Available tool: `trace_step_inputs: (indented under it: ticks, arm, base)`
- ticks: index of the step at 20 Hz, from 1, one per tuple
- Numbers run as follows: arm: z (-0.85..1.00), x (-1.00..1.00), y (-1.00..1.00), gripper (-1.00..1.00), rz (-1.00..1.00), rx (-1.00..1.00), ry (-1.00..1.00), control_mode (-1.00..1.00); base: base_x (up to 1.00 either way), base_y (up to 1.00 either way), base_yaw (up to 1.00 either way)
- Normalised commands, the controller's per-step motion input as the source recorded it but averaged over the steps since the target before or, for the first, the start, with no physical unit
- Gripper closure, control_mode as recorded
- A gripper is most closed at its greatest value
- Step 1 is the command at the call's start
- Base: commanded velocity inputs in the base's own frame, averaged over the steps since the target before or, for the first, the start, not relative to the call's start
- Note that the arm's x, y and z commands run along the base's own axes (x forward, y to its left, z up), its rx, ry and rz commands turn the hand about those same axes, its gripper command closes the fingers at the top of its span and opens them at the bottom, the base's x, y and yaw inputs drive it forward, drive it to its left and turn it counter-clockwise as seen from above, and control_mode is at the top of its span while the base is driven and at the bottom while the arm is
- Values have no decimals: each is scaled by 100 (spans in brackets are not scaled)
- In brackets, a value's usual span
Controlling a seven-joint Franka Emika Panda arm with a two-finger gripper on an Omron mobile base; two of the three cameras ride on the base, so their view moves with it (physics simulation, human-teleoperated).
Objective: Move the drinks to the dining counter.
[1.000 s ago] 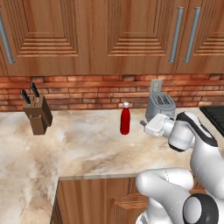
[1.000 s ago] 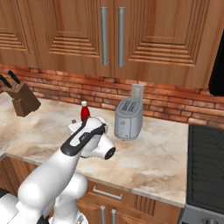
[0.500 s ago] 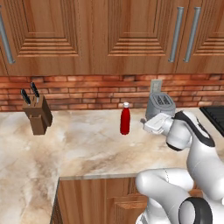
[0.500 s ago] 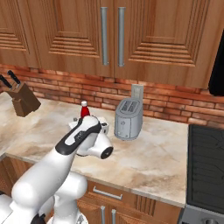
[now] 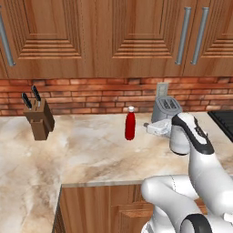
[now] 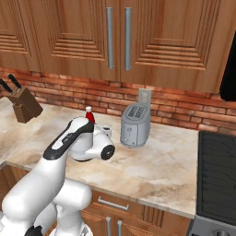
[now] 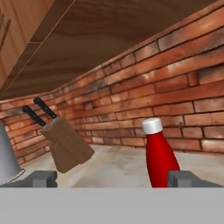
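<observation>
A slim red bottle [image 5: 130, 124] with a white cap stands upright on the marbled worktop [image 5: 91, 150], in front of the brick wall. My gripper [image 5: 148, 126] is level with it, just to its right, and points at it with the jaws open and empty. In the hand view the red bottle [image 7: 159, 159] stands ahead, right of centre, close above the right fingertip [image 7: 186, 178] and apart from it. From the right base view my arm hides most of the red bottle [image 6: 89, 113]; my gripper [image 6: 107, 131] sits beside it. The dining counter is out of view.
A silver toaster [image 5: 166, 109] stands close behind my hand by the wall. A wooden knife block [image 5: 38, 118] sits far left on the worktop. A dark stovetop [image 6: 219, 161] lies to the right. Wooden cabinets hang overhead.
My hand has edged a little left toward the red bottle and the wrist has turned slightly. The jaws have stayed open. The bottle has not moved.
</observation>
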Motion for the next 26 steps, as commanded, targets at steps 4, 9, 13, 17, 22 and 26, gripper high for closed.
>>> trace_step_inputs:
  ticks: [4,9,13,17,22,26]
  arm:
    - [-3,0,9,-100,-1,-2,5,-100]
    - [-14,1,18,-100,-2,0,-1,-100]
    - [-17,0,9,-100,-4,0,-6,-100]
    - [-21,1,8,-100,-4,0,-3,-100]
    - [-12,1,0,-100,-1,0,0,-100]
    - [-20,0,0,-100,0,0,0,-100]
  base:
    - [0,0,0]
    - [0,0,0]
    - [0,0,0]
    - [0,0,0]
    - [0,0,0]
    - [0,0,0]
